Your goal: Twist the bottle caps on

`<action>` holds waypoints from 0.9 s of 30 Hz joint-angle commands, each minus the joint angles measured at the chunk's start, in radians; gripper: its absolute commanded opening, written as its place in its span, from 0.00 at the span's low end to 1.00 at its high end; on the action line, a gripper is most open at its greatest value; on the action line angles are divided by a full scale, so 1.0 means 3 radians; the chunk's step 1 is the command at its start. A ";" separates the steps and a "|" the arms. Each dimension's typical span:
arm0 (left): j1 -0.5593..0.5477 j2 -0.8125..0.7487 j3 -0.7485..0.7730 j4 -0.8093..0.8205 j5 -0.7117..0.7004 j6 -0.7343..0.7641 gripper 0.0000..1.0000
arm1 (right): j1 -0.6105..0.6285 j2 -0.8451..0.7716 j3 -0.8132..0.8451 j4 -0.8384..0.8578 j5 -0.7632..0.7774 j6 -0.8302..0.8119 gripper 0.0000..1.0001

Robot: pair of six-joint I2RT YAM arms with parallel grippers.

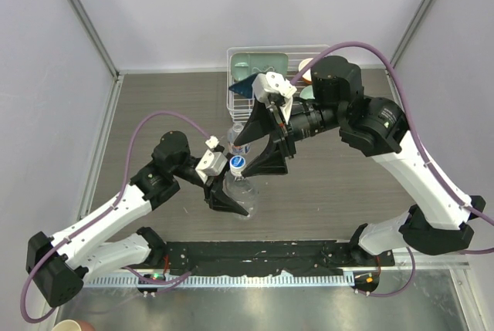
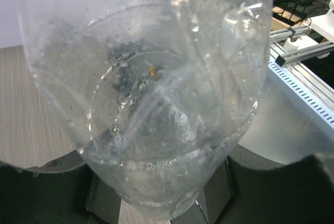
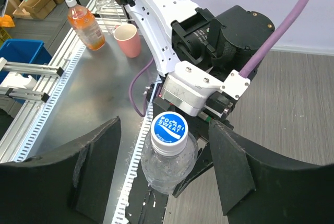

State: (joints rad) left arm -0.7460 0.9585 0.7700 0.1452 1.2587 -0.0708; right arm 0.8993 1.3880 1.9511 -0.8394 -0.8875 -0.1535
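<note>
Clamped in your left gripper (image 2: 162, 198), the thin bottle (image 2: 156, 93) probably dents easily; right gripper (image 3: 165, 130) straddles the cap (image 3: 169, 125), unclosed: pinch its rim.

The setting is a robotics laboratory test cell, not a domestic room. White panel walls (image 1: 231, 7) set in aluminium frame posts (image 1: 85, 18) enclose a wood-grain tabletop (image 1: 340, 192). Two robot arms (image 1: 432, 184) trailing purple cables (image 1: 158, 119) are bolted to a black base plate (image 1: 262, 254) beside a slotted cable duct (image 1: 255, 278). Beyond lie a steel bench (image 3: 78, 98), cardboard boxes (image 3: 36, 2) and a blue crate (image 3: 21, 51).
</note>
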 commanded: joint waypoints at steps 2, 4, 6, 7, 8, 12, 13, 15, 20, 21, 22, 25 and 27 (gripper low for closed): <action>-0.0014 -0.0025 0.0108 0.0094 0.0064 0.0006 0.00 | -0.0017 0.0016 -0.0030 0.0241 -0.0201 0.0062 0.68; -0.0014 -0.0025 0.0113 0.0099 0.0059 0.0006 0.00 | -0.0012 0.0037 -0.0040 0.0242 -0.0212 0.0072 0.65; -0.0014 -0.0025 0.0108 0.0114 0.0048 -0.0015 0.00 | -0.0012 0.0047 -0.0061 0.0252 -0.0202 0.0077 0.64; -0.0014 -0.0020 0.0113 0.0119 0.0053 -0.0020 0.00 | -0.0012 0.0052 -0.0071 0.0247 -0.0202 0.0077 0.65; -0.0019 -0.0020 0.0118 0.0125 0.0048 -0.0015 0.00 | -0.0017 0.0052 -0.0086 0.0262 -0.0202 0.0077 0.65; -0.0014 0.0011 0.0153 0.0125 0.0053 -0.0020 0.00 | -0.0017 0.0047 -0.0158 0.0298 -0.0202 0.0092 0.67; -0.0019 0.0016 0.0159 0.0130 0.0054 -0.0010 0.00 | -0.0017 0.0047 -0.0168 0.0298 -0.0202 0.0093 0.67; -0.0024 0.0026 0.0174 0.0130 0.0043 -0.0010 0.00 | -0.0017 0.0037 -0.0199 0.0323 -0.0207 0.0113 0.66; -0.0019 0.0026 0.0159 0.0150 0.0003 -0.0010 0.00 | -0.0022 0.0006 -0.0240 0.0364 -0.0237 0.0154 0.54; -0.0024 0.0021 0.0159 0.0150 -0.0008 -0.0010 0.00 | -0.0017 0.0006 -0.0250 0.0364 -0.0243 0.0159 0.52; -0.0024 0.0016 0.0159 0.0160 -0.0013 -0.0010 0.00 | -0.0022 0.0006 -0.0255 0.0364 -0.0248 0.0169 0.47; -0.0024 0.0016 0.0154 0.0176 -0.0059 -0.0020 0.00 | -0.0027 0.0006 -0.0270 0.0374 -0.0258 0.0195 0.40; -0.0024 0.0011 0.0154 0.0181 -0.0074 -0.0025 0.00 | -0.0037 0.0001 -0.0291 0.0374 -0.0273 0.0200 0.37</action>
State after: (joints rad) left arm -0.7467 0.9680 0.7818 0.1524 1.2499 -0.0723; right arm 0.8944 1.4033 1.8690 -0.7673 -0.9485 -0.1173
